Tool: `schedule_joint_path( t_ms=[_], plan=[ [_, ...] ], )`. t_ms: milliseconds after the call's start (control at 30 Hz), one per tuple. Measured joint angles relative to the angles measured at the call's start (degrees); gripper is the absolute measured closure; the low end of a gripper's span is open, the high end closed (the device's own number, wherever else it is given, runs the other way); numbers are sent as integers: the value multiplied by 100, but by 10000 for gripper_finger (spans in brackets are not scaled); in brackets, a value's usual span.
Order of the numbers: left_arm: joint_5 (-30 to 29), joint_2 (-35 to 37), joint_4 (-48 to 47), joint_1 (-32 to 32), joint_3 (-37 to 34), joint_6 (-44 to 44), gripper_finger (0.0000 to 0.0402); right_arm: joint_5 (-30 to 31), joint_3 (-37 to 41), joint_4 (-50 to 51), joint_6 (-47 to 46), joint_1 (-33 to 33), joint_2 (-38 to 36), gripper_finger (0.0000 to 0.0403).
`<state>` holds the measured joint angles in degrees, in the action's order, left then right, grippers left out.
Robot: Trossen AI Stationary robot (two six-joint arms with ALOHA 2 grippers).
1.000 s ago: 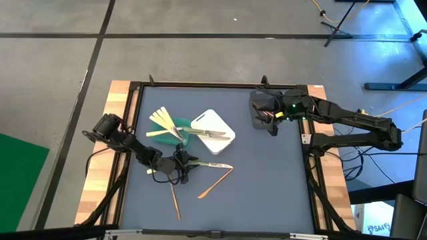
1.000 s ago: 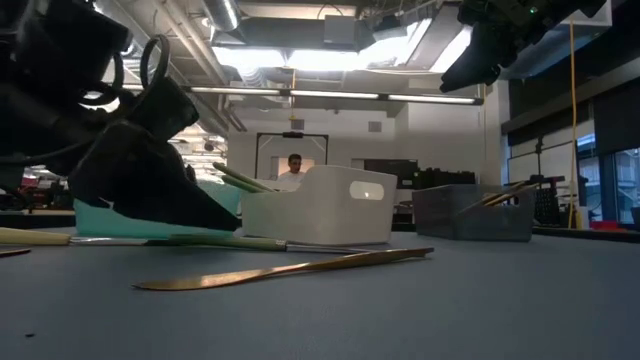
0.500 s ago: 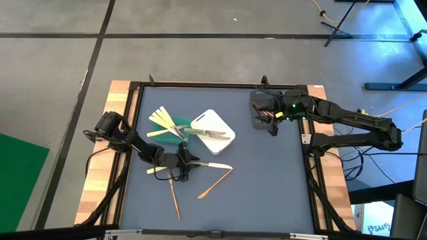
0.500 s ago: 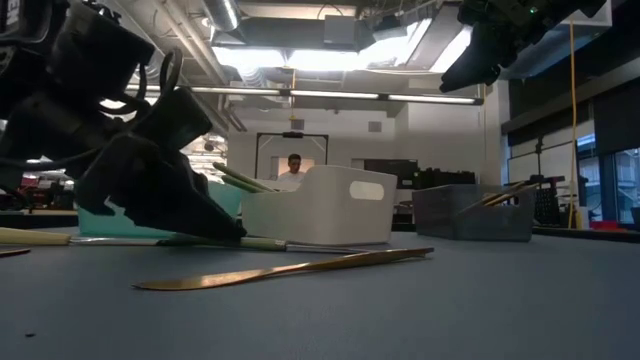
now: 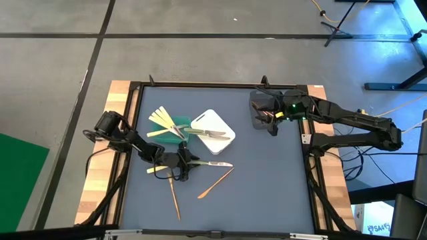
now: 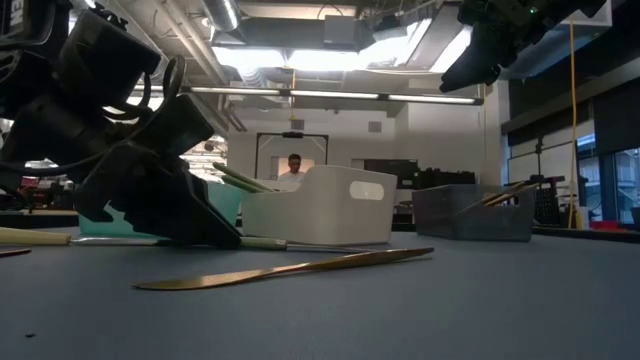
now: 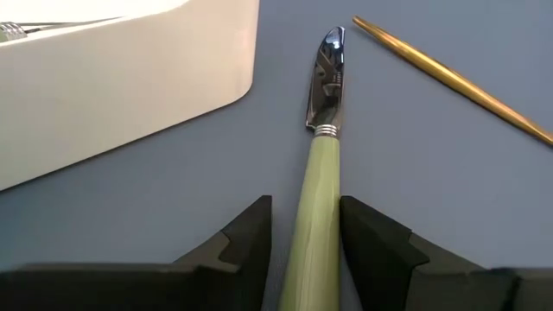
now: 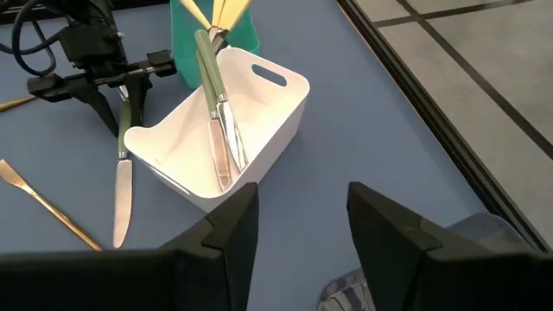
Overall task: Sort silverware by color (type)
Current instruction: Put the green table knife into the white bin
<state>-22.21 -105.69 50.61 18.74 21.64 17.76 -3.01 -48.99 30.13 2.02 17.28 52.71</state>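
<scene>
Though partly hidden, green-handled knife (image 7: pixel 321 164)

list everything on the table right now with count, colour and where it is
green-handled knife: 1, light green with silver blade, on the mat between the left pincer's fingers
white bin: 1, white, table centre, holding green-handled utensils
green bin: 1, teal, beside the white bin, holding pale yellow utensils
grey bin: 1, grey, far right of the table, under the right arm
gold utensils: 2, orange-brown, on the mat near the front
left pincer: open, straddling the knife handle
right pincer: open, above the grey bin
</scene>
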Motion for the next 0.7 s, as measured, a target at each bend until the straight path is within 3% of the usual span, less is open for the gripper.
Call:
schedule_joint_path(
  t_ms=[367,700],
  plan=[
    [23,11,-380,0,14,-26,274,0,0,0,0,0,0,236],
    [8,3,-391,0,4,-35,325,0,0,0,0,0,0,236]
  ],
)
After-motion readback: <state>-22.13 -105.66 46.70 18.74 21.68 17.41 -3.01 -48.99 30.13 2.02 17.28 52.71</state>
